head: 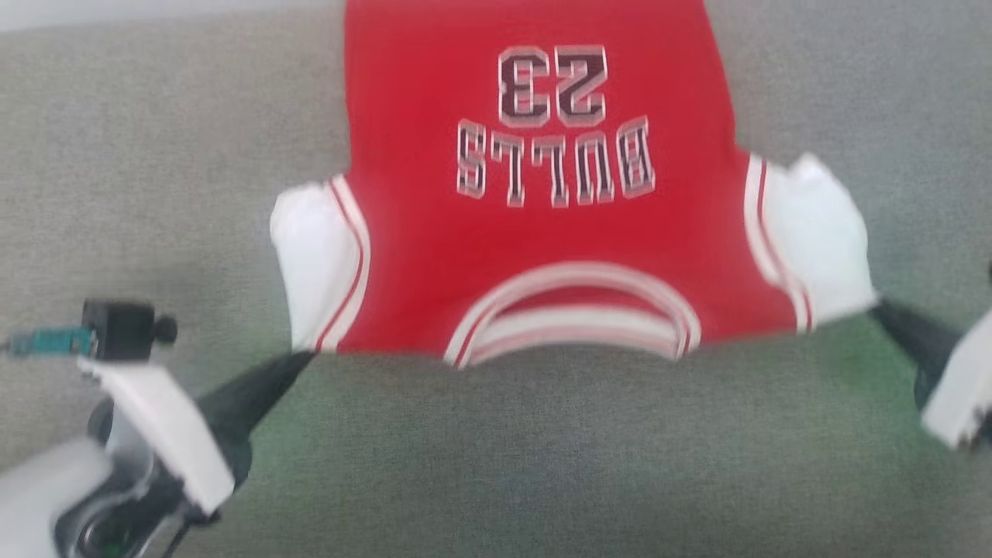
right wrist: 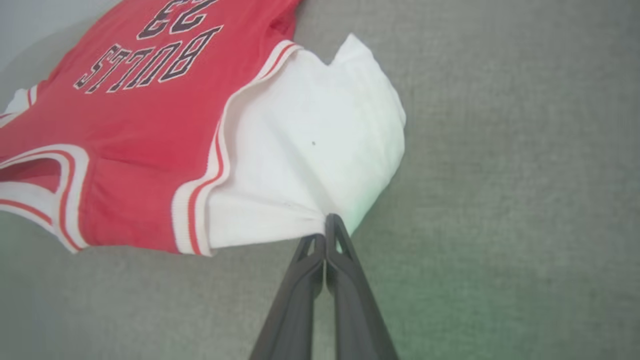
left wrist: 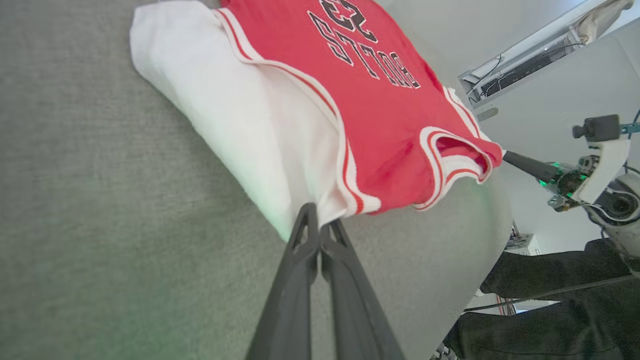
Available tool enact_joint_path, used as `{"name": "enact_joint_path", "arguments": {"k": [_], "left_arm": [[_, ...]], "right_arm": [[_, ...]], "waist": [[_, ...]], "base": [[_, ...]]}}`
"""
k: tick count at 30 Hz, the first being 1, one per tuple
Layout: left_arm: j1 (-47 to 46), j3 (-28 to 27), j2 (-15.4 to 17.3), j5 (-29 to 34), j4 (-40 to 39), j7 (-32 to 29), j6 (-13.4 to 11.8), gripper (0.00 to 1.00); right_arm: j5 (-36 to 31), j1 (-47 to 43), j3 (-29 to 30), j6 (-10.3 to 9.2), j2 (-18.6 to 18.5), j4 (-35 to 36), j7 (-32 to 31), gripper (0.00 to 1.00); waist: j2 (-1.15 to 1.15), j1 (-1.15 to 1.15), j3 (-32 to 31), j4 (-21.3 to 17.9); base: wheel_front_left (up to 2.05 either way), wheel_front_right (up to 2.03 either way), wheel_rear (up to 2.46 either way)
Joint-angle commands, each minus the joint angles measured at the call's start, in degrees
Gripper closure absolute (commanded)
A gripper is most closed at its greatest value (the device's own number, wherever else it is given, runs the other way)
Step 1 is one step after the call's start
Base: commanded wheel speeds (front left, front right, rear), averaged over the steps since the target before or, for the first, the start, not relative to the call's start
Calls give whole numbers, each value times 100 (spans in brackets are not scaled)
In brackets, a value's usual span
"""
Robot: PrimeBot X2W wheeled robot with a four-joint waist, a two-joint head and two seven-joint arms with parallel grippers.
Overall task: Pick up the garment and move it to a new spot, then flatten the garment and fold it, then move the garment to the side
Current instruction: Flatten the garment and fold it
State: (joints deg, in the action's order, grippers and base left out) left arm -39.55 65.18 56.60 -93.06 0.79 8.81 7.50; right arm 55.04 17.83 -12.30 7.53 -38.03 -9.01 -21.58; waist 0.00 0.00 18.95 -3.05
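One surface [head: 496,465]: grey cloth-covered, spread under everything in my head view.
Garment [head: 542,256]: red, front up, lying across the middle of the surface. Its shoulder edge is nearest me and its body runs away from me. That near edge is drawn taut between my two grippers, with a shadow under it.
Left sleeve [head: 310,248]: white, bunched, at the garment's left side.
Right sleeve [head: 814,240]: white, bunched, at the garment's right side.
Lettering [head: 554,163]: dark with a white outline, "BULLS" with "23" beyond it, upside down to me.
Collar [head: 573,310]: striped white and red, gaping, midway along the near edge.
Left gripper [left wrist: 315,220]: fingers pressed together, pinching the left sleeve's near corner beside the striped trim.
Right gripper [right wrist: 327,227]: fingers pressed together, pinching the right sleeve's near edge, the cloth puckered at the tips.
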Motion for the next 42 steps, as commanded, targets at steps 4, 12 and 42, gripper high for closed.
{"name": "enact_joint_path", "arguments": {"k": [4, 12, 42], "left_arm": [[473, 77, 269, -22, -350, 226, -5, 100], [1201, 169, 888, 72, -1166, 478, -5, 100], [734, 524, -1208, 915, 1559, 220, -60, 100]], "right_arm": [[41, -849, 382, -9, -88, 537, -298, 100], [-153, -2392, 1372, -8, 301, 1929, -1080, 100], [-1065, -1372, 18, -6, 212, 1356, -987, 0]], "waist": [[0, 0, -122, 11], [0, 0, -110, 54], [0, 0, 118, 72]], "base": [[0, 0, 0], [0, 0, 0], [0, 0, 0]]}}
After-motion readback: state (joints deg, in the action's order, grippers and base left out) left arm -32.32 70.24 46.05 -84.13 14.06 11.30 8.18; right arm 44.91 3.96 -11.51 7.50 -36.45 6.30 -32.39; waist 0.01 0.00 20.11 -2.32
